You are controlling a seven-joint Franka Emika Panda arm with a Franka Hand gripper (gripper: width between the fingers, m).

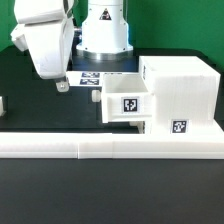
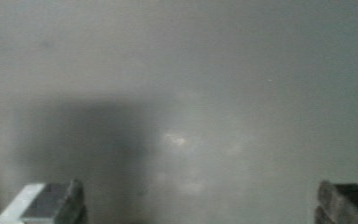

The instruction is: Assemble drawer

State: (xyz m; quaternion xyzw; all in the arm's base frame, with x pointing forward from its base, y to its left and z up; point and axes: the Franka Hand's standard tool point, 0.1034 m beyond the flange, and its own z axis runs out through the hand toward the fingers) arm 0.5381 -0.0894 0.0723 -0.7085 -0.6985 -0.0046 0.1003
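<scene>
Drawer [image 1: 160,95] with 2 unreadable black-and-white tags; open, empty tool [image 1: 63,84].

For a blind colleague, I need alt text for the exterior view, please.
A white drawer shell stands on a black table, with one tagged tray partly slid in. The gripper hangs above the table, apart from the tray, holding nothing. A low white rail runs along the front.

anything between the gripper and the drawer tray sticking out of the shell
Only the marker board on the table, partly showing between the gripper and the tray in the exterior view; the wrist view shows bare surface.
</scene>
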